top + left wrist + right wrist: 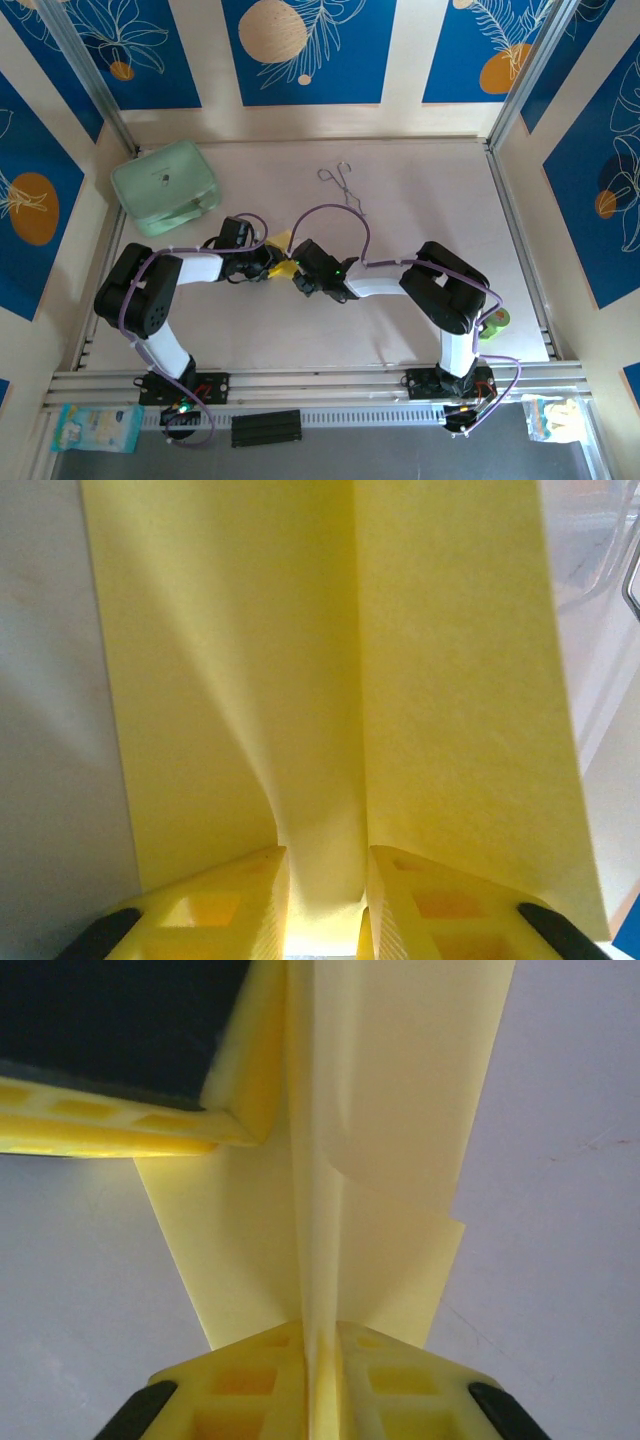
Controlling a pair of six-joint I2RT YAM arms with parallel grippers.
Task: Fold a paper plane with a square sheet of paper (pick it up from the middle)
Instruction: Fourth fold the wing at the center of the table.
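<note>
Clutter lies well away from your work. The mint-green rounded plastic case point(165, 185) sits at the far left corner of the pale matte table point(420, 220). The thin metal wire tongs point(340, 185) lie beyond the arms, near the middle. A small green object point(493, 322) sits by the right arm's elbow, too small to tell what it is. Nothing on the table blocks either arm, but the two wrists crowd each other tightly at the centre, and purple cables loop above them.

The thin yellow sheet of paper point(281, 241) rests on the table between both grippers, creased into smooth, flat panels. On your left wrist camera, the left gripper point(325, 865) has its ribbed yellow plastic fingers point(240, 900) part open around a raised fold of the sheet point(450, 680). On the right wrist camera, the right gripper point(320, 1335) pinches a centre crease, fingers almost together. The paper point(400, 1080) fans upward from there in overlapping layers, and the left gripper's yellow finger and black body press against it at the upper left.
</note>
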